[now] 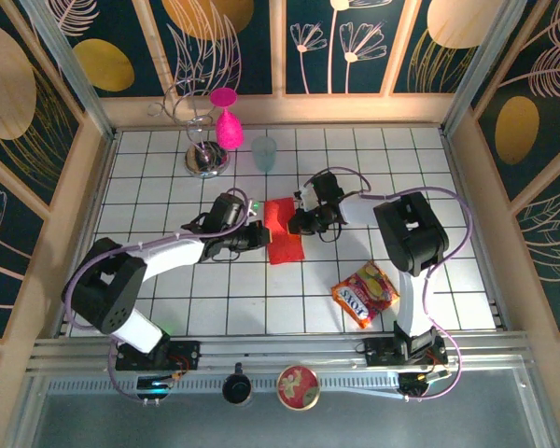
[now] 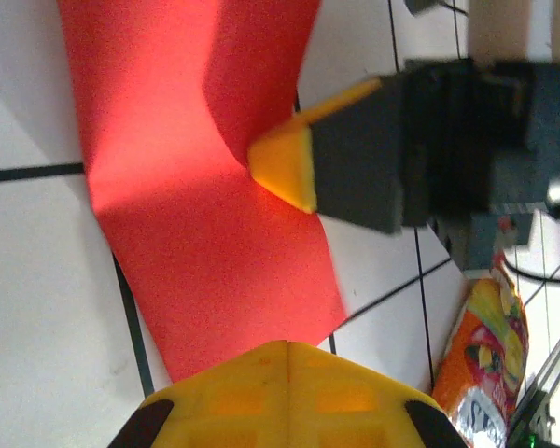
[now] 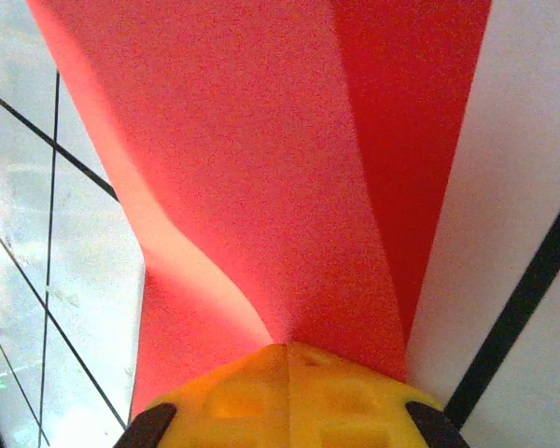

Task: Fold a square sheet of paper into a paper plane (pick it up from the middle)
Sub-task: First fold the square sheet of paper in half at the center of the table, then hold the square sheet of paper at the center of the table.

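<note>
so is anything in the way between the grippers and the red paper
Nothing visible: the left gripper and right gripper are each shut on the square sheet of paper, at opposite edges. The snack packet lies well clear.

Lettering on the snack packet, too blurred to read

The snack packet [image 1: 365,296] carries a short word in large capitals slanting across its red-and-yellow front in the top view, but the letters are too small and soft to spell out with any certainty. In the left wrist view the same packet [image 2: 478,359] shows smeared orange, yellow and white print, with no letter legible.
</note>
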Robot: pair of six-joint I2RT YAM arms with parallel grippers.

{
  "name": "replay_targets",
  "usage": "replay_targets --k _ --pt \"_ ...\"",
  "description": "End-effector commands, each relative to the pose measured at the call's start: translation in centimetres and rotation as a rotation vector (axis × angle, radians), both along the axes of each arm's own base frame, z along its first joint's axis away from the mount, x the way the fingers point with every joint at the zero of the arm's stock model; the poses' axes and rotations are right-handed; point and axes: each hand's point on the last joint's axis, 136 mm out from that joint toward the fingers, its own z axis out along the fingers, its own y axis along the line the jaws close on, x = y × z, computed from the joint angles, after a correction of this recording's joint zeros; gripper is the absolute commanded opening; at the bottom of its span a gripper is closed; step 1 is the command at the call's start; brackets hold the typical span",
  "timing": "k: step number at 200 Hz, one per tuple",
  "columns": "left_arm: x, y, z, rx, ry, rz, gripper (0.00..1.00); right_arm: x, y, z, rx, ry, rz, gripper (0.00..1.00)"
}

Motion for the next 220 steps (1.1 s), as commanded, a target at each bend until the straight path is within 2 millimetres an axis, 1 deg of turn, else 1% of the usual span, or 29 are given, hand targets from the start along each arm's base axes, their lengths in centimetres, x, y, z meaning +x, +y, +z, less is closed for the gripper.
replay_targets --k 1,7,10,12,16,34,61,84,96,112,129,151,159,178,202,220 --pt "1.8 -1.5 -0.2 -0.049 0.011 0.021 0.0 -4.9 -3.7 -5.1 -0.206 0.151 0.042 0.0" --pt "2.0 -1.6 -0.7 -0.044 0.024 0.024 0.0 -4.7 -3.3 -4.7 -0.189 0.141 0.051 0.0" --pt "2.2 -1.7 -0.6 -0.047 0.022 0.026 0.0 -4.6 -3.2 -4.6 -0.184 0.136 0.054 0.0" --pt "2.2 -1.7 -1.3 -0.039 0.038 0.025 0.0 -4.5 -3.1 -4.5 -0.18 0.134 0.056 0.0" --pt "2.3 -1.9 -1.7 -0.039 0.047 0.022 0.0 -4.3 -3.0 -4.3 -0.173 0.129 0.06 0.0" --pt "3.0 -2.4 -2.5 -0.033 0.06 0.023 0.0 -3.7 -2.2 -3.3 -0.139 0.11 0.072 0.0" --pt "4.1 -2.1 -3.8 0.007 0.071 0.059 0.0 -2.1 -1.0 -1.3 -0.088 0.075 0.058 0.0" --pt "3.9 -1.1 -5.5 0.064 0.105 0.086 0.0 -0.2 0.0 1.1 -0.032 0.052 -0.003 0.01" --pt "3.7 -0.8 -6.0 0.086 0.117 0.09 0.0 0.8 0.2 2.4 -0.011 0.038 -0.049 0.03" --pt "3.3 -0.4 -6.5 0.1 0.13 0.097 0.0 1.7 0.5 4.0 0.027 0.026 -0.108 0.07" --pt "2.9 -0.2 -6.9 0.108 0.149 0.1 0.0 2.1 0.5 5.1 0.057 0.033 -0.172 0.09" --pt "2.3 0.0 -7.2 0.107 0.176 0.105 0.0 2.2 0.2 5.4 0.071 0.051 -0.252 0.09" --pt "2.1 0.0 -7.0 0.099 0.18 0.107 0.0 2.1 0.1 5.4 0.073 0.055 -0.275 0.09" --pt "1.2 0.2 -7.0 0.095 0.203 0.114 0.0 1.4 0.2 5.7 0.075 0.05 -0.281 0.09" --pt "-0.3 0.3 -7.0 0.107 0.231 0.121 0.0 0.0 0.6 4.8 0.054 0.079 -0.254 0.09" --pt "-0.7 0.4 -6.5 0.092 0.226 0.131 0.0 -0.8 0.9 4.1 0.055 0.107 -0.234 0.08"
